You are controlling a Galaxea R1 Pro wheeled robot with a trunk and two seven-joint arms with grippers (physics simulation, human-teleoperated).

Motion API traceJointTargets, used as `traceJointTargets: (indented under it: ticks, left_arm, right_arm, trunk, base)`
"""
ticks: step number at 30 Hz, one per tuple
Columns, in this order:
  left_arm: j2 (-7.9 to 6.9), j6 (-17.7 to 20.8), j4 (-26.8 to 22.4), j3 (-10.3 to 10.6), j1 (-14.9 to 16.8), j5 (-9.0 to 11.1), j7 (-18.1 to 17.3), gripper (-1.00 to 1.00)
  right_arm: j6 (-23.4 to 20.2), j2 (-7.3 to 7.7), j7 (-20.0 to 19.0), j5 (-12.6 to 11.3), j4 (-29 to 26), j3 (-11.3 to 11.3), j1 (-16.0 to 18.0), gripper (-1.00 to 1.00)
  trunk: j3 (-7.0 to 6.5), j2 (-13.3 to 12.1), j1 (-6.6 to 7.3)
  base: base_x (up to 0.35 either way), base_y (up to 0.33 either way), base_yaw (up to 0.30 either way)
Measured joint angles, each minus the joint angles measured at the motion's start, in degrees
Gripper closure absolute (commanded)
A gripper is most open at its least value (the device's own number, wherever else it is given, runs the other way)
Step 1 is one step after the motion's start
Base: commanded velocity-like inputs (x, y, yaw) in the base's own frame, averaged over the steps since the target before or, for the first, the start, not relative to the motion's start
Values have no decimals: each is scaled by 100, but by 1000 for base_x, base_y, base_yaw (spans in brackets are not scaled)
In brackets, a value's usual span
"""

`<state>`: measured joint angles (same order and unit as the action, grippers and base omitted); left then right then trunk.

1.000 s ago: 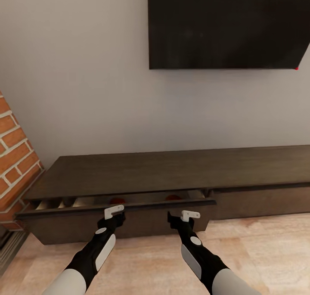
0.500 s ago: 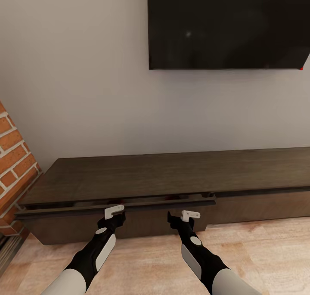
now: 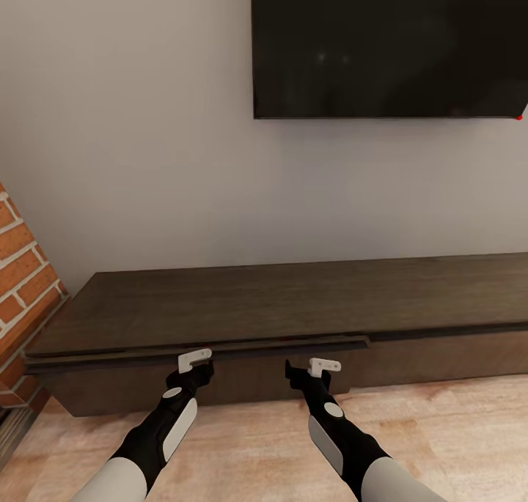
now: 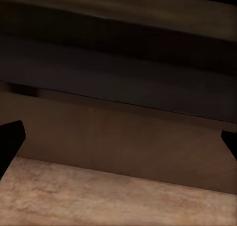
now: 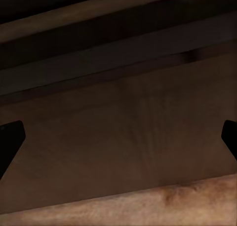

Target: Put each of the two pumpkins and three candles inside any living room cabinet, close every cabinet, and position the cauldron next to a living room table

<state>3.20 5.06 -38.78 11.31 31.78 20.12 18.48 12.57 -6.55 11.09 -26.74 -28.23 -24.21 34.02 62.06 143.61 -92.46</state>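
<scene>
Long, low dark-brown wooden cabinet (image 3: 293, 300): stands on the pale wood-plank floor (image 3: 440, 443) against the grey wall (image 3: 132, 157), long axis running left to right along the wall, wide drawer front (image 3: 198, 352) facing the robot and nearly flush, its top edge showing as a thin lip at the left half. Left gripper (image 3: 192, 363) and right gripper (image 3: 312, 370): black, both spread wide and holding nothing, fingertips (image 4: 10, 139) at the frame edges in each wrist view, hovering just before the drawer front. Surroundings: black flat screen (image 3: 389, 44) mounted above, red brick column (image 3: 22, 282) at the left.

Home living room: wall-mounted TV (image 3: 389, 44), low cabinet (image 3: 279, 304), brick fireplace (image 3: 18, 282).
</scene>
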Motion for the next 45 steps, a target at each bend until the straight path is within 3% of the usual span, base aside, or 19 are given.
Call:
traceJointTargets:
  ticks: [20,45]
  left_arm:
    - [1,-1,-5,1,2,-23,-2,-100]
    - [0,0,13,2,-2,30,1,-100]
  right_arm:
    - [1,-1,-3,1,0,0,3,-100]
    - [1,0,-4,-1,0,0,3,-100]
  trunk:
    - [-1,0,0]
    - [1,0,-1]
  base:
    - [-94,0,0]
    - [108,0,0]
